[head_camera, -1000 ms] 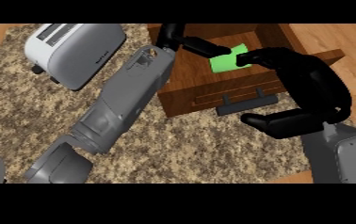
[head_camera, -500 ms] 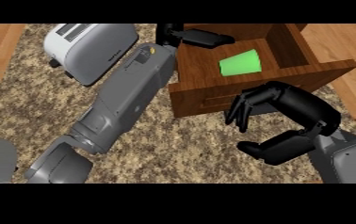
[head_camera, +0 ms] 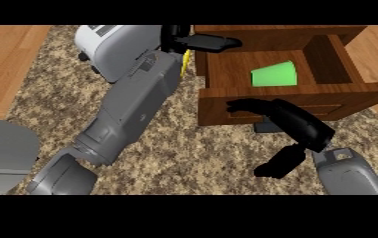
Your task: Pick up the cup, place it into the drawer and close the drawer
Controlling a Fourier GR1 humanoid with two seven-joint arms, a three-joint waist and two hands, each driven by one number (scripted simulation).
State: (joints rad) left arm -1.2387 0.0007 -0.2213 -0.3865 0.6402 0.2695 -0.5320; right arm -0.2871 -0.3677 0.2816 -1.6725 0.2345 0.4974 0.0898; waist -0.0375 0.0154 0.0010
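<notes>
Speckled brown granite forms the surface (head_camera: 184, 157) seen from the head view, with a strip of light wood flooring at the far left edge. Across it runs the robot's long grey left forearm, rising diagonally from the lower left to the upper middle, where the black left hand (head_camera: 198, 42) hovers over the upper left corner of the wooden drawer (head_camera: 273, 104), its fingers stretched out straight along the back edge. The drawer stands open at the upper right, its front panel facing the viewer. A white toaster (head_camera: 114, 49) sits just left of the left forearm, partly hidden by it. The right hand (head_camera: 295, 124) comes in from the lower right, fingers reaching onto the drawer's front panel near the dark handle, thumb hanging apart below, holding nothing. Inside the drawer lies the green cup (head_camera: 274, 75), on its side on the wooden floor of the compartment, clear of both hands.
</notes>
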